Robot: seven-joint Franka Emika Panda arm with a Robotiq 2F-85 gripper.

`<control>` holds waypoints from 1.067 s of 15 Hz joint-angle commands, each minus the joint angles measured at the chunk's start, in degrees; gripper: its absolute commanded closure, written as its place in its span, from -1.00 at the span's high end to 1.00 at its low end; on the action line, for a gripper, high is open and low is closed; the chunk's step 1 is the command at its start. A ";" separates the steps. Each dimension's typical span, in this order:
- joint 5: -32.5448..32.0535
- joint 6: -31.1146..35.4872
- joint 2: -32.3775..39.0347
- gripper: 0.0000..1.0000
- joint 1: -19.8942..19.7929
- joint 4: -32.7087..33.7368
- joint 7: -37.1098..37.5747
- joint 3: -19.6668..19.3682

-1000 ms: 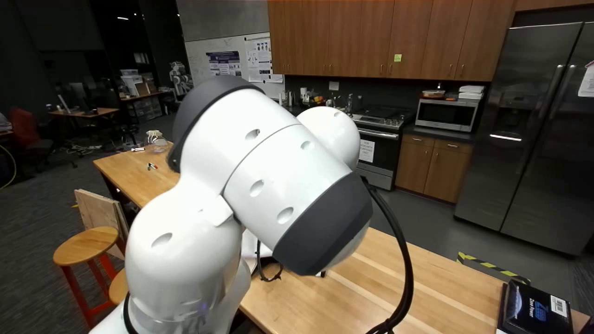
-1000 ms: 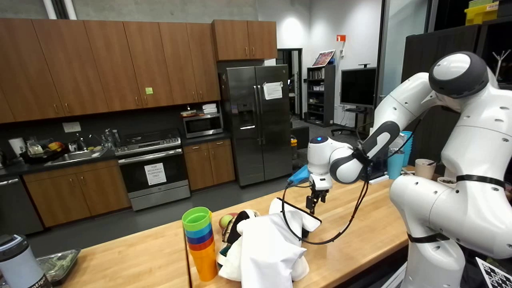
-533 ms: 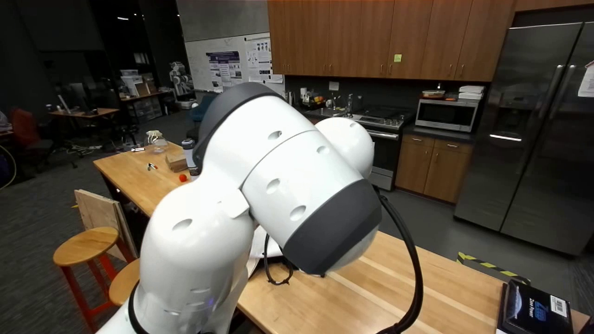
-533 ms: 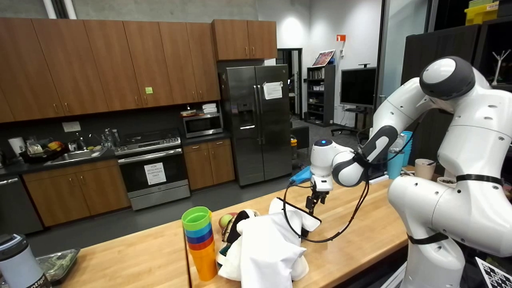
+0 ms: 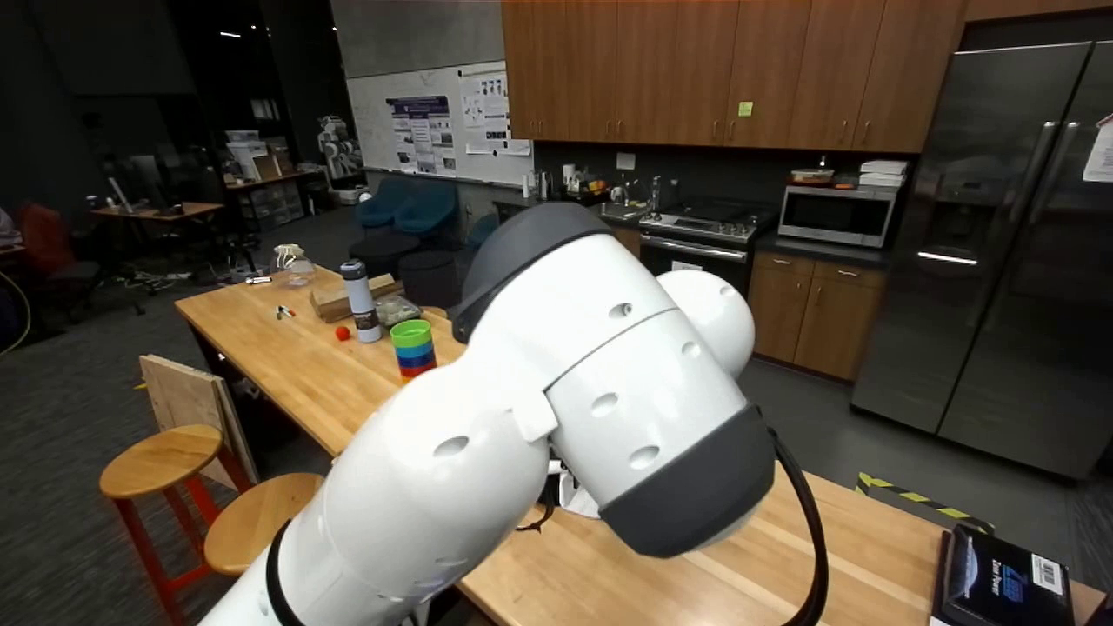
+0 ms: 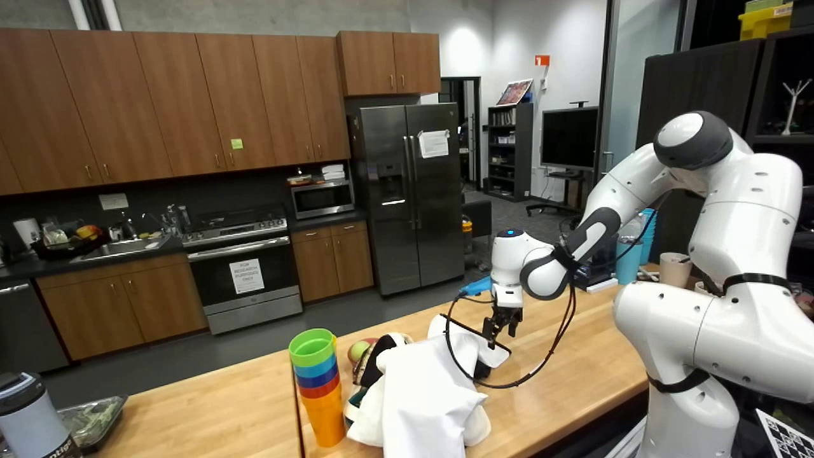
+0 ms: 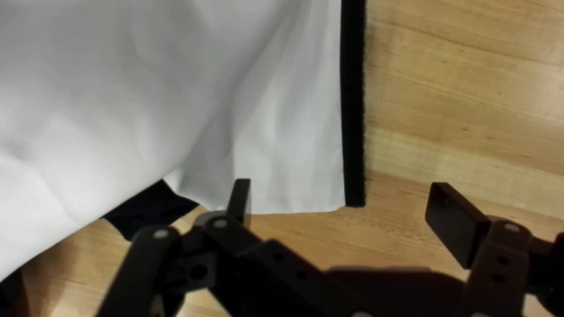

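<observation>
My gripper (image 7: 340,192) is open, its dark fingers wide apart with nothing held between them. In the wrist view the corner of a white cloth (image 7: 286,145) with a black edge strip (image 7: 352,110) reaches into the span between the fingertips. The left finger overlaps the cloth in that view; the right one has wooden table behind it. Whether either touches cannot be told. In an exterior view the gripper (image 6: 500,334) points down at the strip end of the crumpled white cloth (image 6: 432,388), which lies over dark items. The arm hides the gripper in an exterior view (image 5: 626,400).
A stack of coloured cups (image 6: 321,394) stands beside the cloth, with a red-green fruit (image 6: 360,350) behind it. A blue-grey bottle (image 6: 35,413) and a clear food tray (image 6: 95,420) are farther along. A black box (image 5: 1004,578) lies on the table. A cable loop (image 6: 509,385) hangs near the gripper.
The arm has come down, bringing the gripper lower at the cloth's edge, and its hand looks turned so the fingers show apart. The cups and bottle have come into sight behind the arm.
</observation>
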 commanded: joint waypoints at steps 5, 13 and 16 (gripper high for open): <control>-2.49 -3.36 -11.70 1.00 4.87 6.79 -1.14 -5.62; -7.20 -8.69 -14.82 0.05 4.60 8.93 3.48 -3.91; -8.45 -10.70 -15.00 -0.44 3.61 9.04 3.58 -3.27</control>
